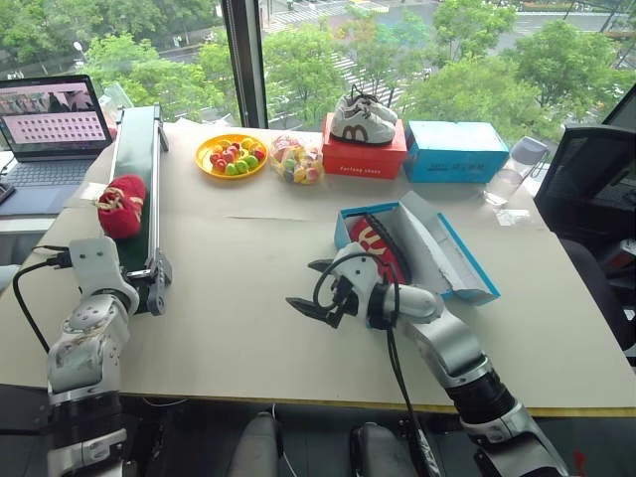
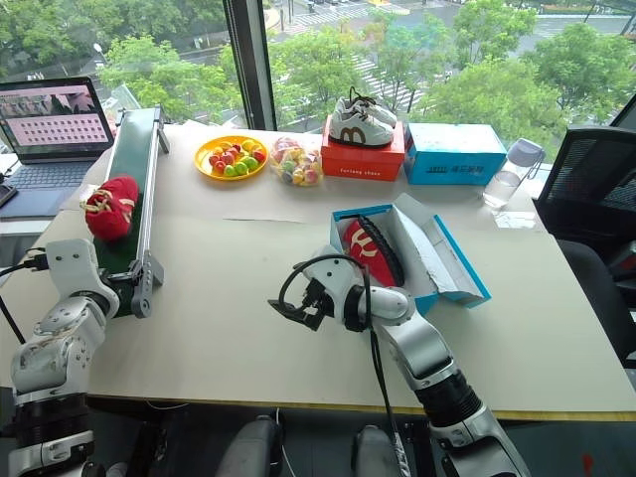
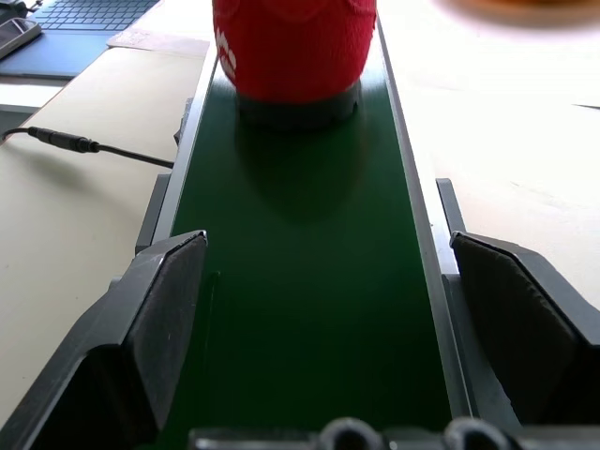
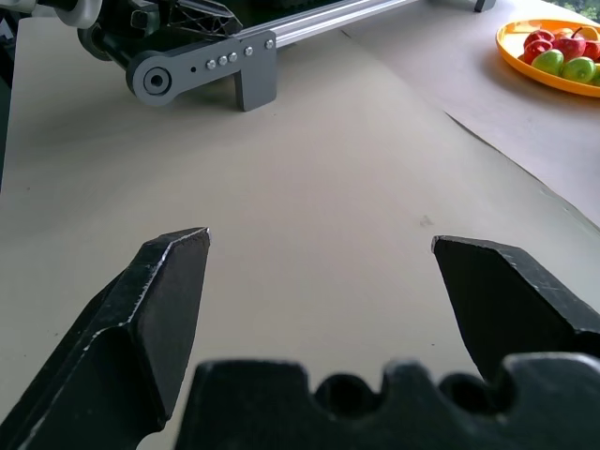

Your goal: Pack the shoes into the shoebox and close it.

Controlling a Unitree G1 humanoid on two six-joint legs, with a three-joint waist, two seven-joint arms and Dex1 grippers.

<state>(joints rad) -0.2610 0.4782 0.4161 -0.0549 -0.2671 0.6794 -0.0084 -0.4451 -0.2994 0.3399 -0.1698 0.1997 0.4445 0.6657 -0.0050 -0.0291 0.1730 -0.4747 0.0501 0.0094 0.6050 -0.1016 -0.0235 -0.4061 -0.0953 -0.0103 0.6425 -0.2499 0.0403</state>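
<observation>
Nearest the camera, the right gripper point(image 1: 310, 288) hovers over the beige table point(image 1: 229, 298) with its black fingers point(image 4: 159, 309) spread wide and empty, just beside the teal-blue cardboard shoebox point(image 1: 467, 268), whose flap lid lies open and which holds one red shoe with white curved markings point(image 1: 378, 245). At the near end of the green conveyor belt point(image 3: 300, 281), the left gripper point(image 3: 323, 309) also has its fingers apart, holding nothing. Further up that belt sits the second red shoe point(image 1: 121, 206).

Office-like test lab — laptop point(image 1: 52, 124), conveyor belt point(image 1: 134, 199), office chair point(image 1: 586, 189), high windows point(image 1: 397, 50)
</observation>
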